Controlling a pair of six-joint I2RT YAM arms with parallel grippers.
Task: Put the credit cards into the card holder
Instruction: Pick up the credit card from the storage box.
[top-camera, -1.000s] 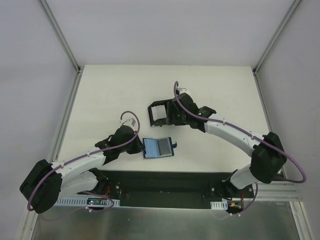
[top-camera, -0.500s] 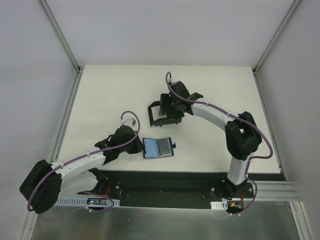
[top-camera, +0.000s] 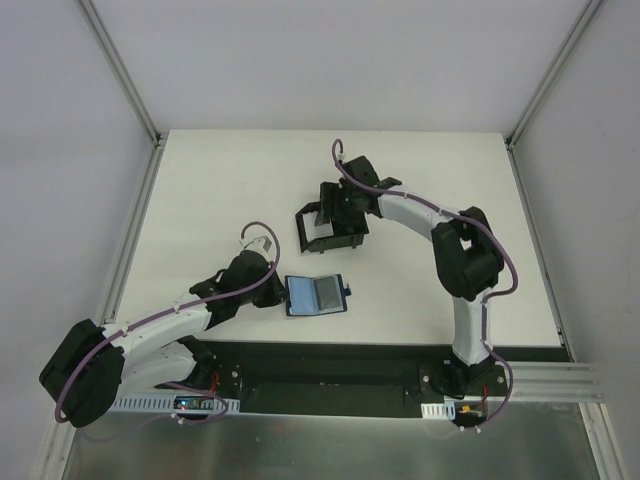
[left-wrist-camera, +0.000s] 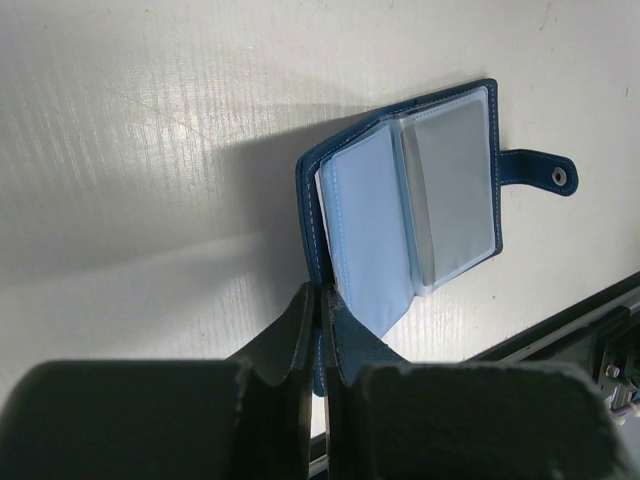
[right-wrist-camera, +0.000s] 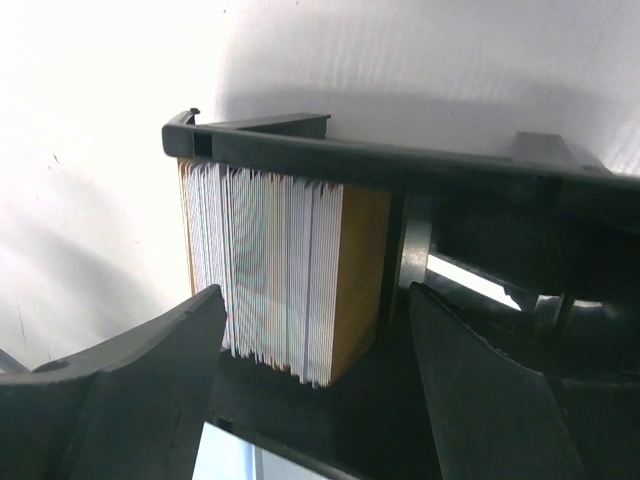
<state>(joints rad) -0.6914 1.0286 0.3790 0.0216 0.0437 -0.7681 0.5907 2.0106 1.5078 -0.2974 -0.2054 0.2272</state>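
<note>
The dark blue card holder (top-camera: 318, 296) lies open on the table, its pale inner slots facing up (left-wrist-camera: 400, 210). My left gripper (top-camera: 281, 296) is shut on the edge of its left cover (left-wrist-camera: 320, 296). The credit cards (right-wrist-camera: 268, 268) stand on edge as a thick white stack inside the black open-topped box (right-wrist-camera: 300, 150), with a tan pad beside them. My right gripper (right-wrist-camera: 315, 293) is open, just above the box (top-camera: 309, 231), with one finger on each side of the stack and touching none of it. In the top view my right gripper (top-camera: 341, 213) partly hides the cards.
The snap tab (left-wrist-camera: 540, 176) of the card holder sticks out to its right. The table's near edge, with a black strip (top-camera: 330, 362), runs just below the card holder. Grey walls and metal rails enclose the white table (top-camera: 200, 190).
My right arm has folded its elbow up and back, and its gripper has shifted left over the black box. My left gripper and the card holder have not moved.
</note>
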